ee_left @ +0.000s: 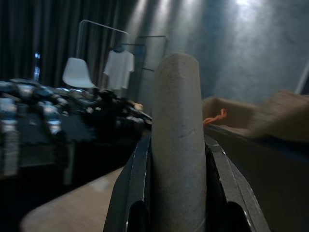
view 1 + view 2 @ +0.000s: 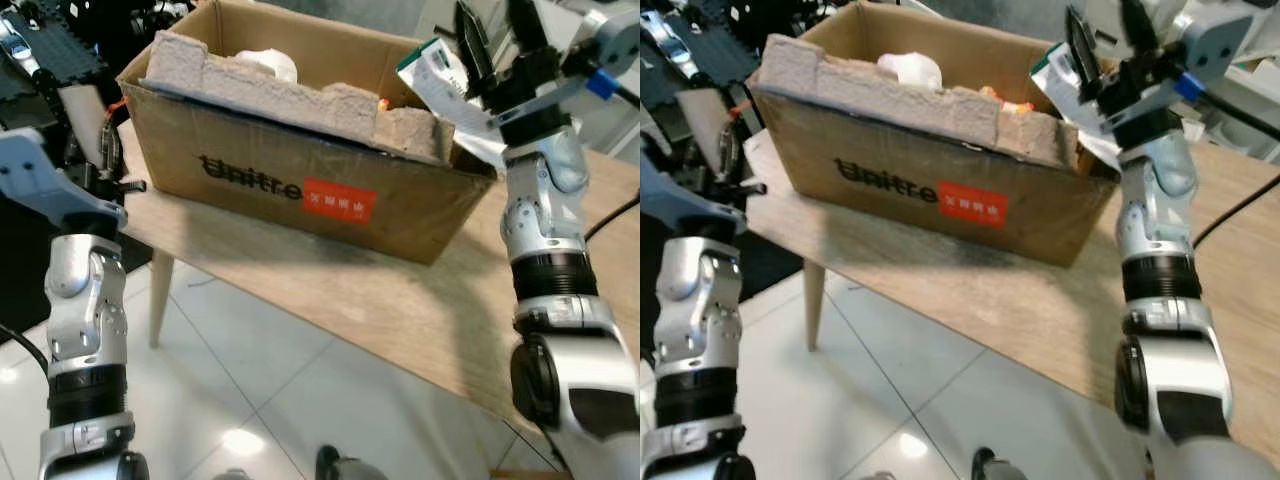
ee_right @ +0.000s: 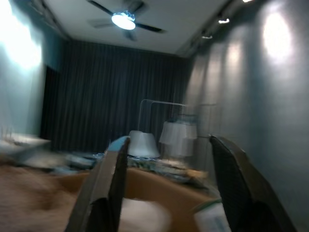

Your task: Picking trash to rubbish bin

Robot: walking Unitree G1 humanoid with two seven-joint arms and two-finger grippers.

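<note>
Cardboard box (image 2: pixel 300 190), brown and open-topped with dark lettering and a red label, sits on a pale wooden table (image 2: pixel 420 310) and serves as the bin. Moulded grey pulp packing (image 2: pixel 290 95) and white crumpled trash (image 2: pixel 268 63) already lie inside. The right gripper (image 2: pixel 500 45) hangs over the box's right corner, fingers spread and holding nothing, just beside a white and green packet (image 2: pixel 440 80) on the rim. The left gripper (image 1: pixel 176 159) is clamped around a pale cardboard tube (image 1: pixel 177 145), the trash left to bin. To do this well, carry the tube over the opening before letting go. That grip is clear in the left wrist view; the head views hardly reveal it.
</note>
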